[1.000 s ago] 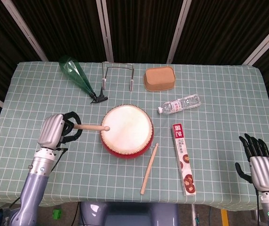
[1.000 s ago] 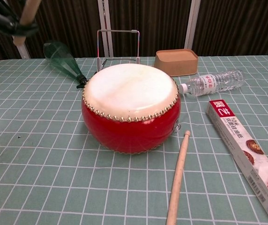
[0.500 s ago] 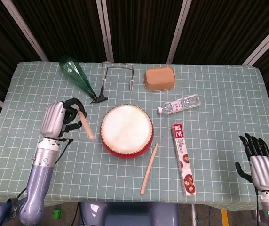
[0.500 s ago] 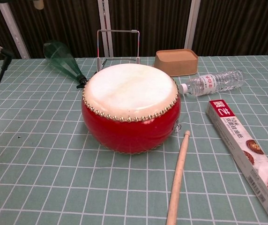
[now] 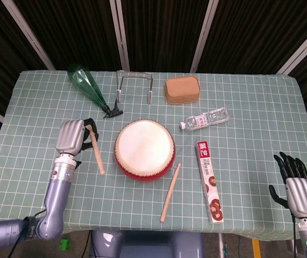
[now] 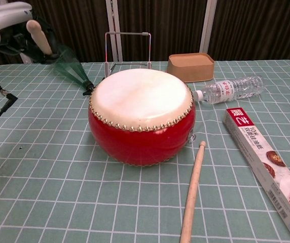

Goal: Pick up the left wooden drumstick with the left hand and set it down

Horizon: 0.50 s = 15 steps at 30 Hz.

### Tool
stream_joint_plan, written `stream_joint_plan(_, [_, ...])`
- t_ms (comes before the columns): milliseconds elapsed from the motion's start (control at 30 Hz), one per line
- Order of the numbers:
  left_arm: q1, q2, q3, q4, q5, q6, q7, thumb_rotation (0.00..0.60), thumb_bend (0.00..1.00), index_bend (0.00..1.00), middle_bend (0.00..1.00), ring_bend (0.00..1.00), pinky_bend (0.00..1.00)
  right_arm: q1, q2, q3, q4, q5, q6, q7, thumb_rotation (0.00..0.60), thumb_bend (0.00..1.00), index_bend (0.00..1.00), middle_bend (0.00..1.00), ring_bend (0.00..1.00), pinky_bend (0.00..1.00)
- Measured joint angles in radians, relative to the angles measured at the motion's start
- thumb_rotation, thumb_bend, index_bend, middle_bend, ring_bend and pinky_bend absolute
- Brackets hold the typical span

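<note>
Left hand (image 5: 74, 137) holds the left drumstick (image 5: 96, 151) by its butt, up off the table (image 5: 35, 113), just left of the drum (image 5: 144, 149).

The stick is a plain wooden rod, likely light, stiff and smooth, so the fingers wrapped round its thick end should hold it, though the long free end can swing and roll once let go. In the head view it points toward the near edge, tip beside the drum's red wall but apart from it; in the chest view the long free end shows, poking out of the hand (image 6: 13, 28). Setting it down flat, along the cloth's grid, looks the safest way to keep it from rolling. The right hand (image 5: 295, 185) rests at the far right, fingers spread, holding nothing. The other stick (image 5: 170, 192) lies right of the drum.
</note>
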Motion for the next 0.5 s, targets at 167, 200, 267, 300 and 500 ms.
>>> stream_joint_plan(167, [0.019, 0.043, 0.040, 0.008, -0.065, -0.020, 0.009, 0.600, 0.49, 0.70, 1.00, 1.00, 1.00, 0.000, -0.001, -0.002, -0.003, -0.001, -0.001, -0.006, 0.600, 0.42, 0.00, 0.00, 0.00, 0.00])
stream_joint_plan(200, [0.024, 0.059, 0.051, 0.006, -0.075, -0.024, 0.023, 0.600, 0.49, 0.70, 1.00, 1.00, 1.00, 0.000, -0.001, -0.002, -0.003, -0.001, -0.001, -0.008, 0.600, 0.42, 0.00, 0.00, 0.00, 0.00])
stream_joint_plan(267, [0.039, 0.097, 0.086, 0.000, -0.089, -0.033, 0.052, 0.600, 0.49, 0.70, 1.00, 1.00, 1.00, -0.001, -0.001, -0.002, -0.005, 0.000, -0.001, -0.009, 0.600, 0.42, 0.00, 0.00, 0.00, 0.00])
stream_joint_plan(300, [0.047, 0.111, 0.106, -0.004, -0.090, -0.037, 0.062, 0.600, 0.49, 0.70, 1.00, 1.00, 1.00, -0.001, -0.001, -0.002, -0.006, 0.000, -0.001, -0.010, 0.600, 0.42, 0.00, 0.00, 0.00, 0.00])
stream_joint_plan(500, [0.114, 0.191, 0.246, -0.016, -0.066, -0.067, 0.092, 0.600, 0.47, 0.68, 1.00, 1.00, 0.98, -0.001, -0.002, -0.003, -0.007, -0.001, -0.001, -0.012, 0.600, 0.42, 0.00, 0.00, 0.00, 0.00])
